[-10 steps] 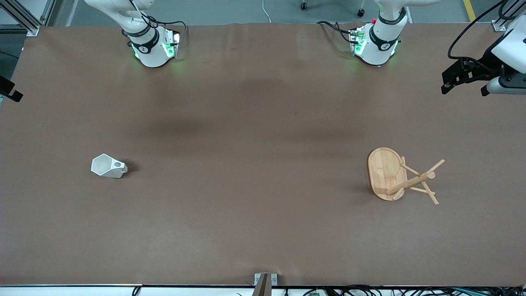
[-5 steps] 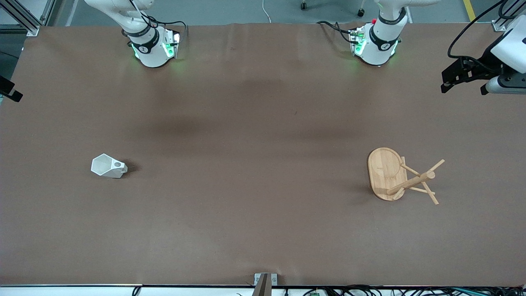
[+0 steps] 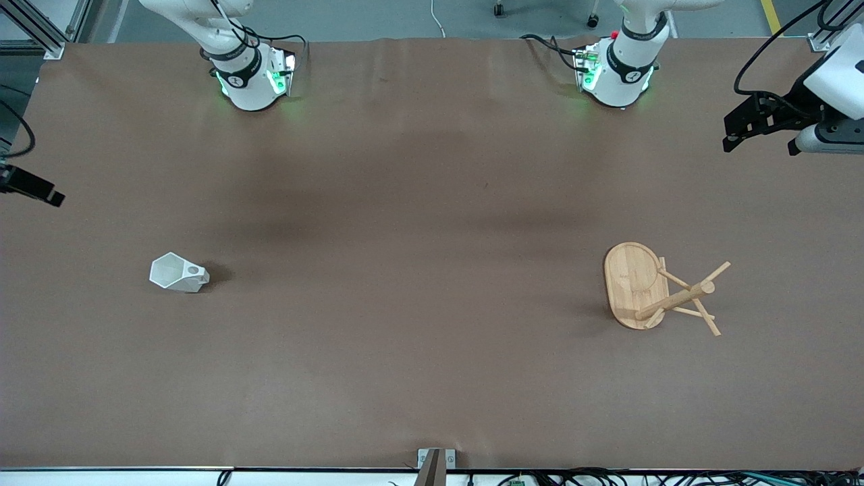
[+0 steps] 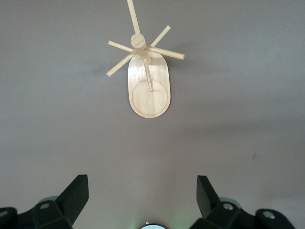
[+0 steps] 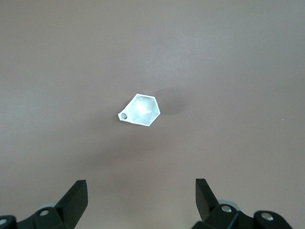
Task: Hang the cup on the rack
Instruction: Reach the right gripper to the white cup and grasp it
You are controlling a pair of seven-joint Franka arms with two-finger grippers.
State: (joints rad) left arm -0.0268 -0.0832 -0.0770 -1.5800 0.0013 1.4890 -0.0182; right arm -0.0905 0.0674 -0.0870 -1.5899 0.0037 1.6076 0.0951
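The small white faceted cup [image 3: 177, 273] sits on the brown table toward the right arm's end, its handle with the round hole turned toward the table's middle. It also shows in the right wrist view [image 5: 139, 109], under my open, empty right gripper [image 5: 141, 191]. The bamboo rack [image 3: 658, 290] stands toward the left arm's end, with an oval base, a post and thin angled pegs. It shows in the left wrist view [image 4: 148, 71], ahead of my open, empty left gripper [image 4: 142, 191]. In the front view the left gripper [image 3: 732, 138] hangs high at that end, and only a tip of the right gripper [image 3: 47, 194] shows.
The brown table cover [image 3: 432, 236] is bare between the cup and the rack. The two arm bases [image 3: 250, 74] [image 3: 617, 67] stand along the edge farthest from the front camera. A small metal bracket [image 3: 435, 462] sits at the nearest edge.
The right gripper has shifted at its end of the table, showing lower in the front view. The left gripper has barely moved. The cup and the rack have not moved.
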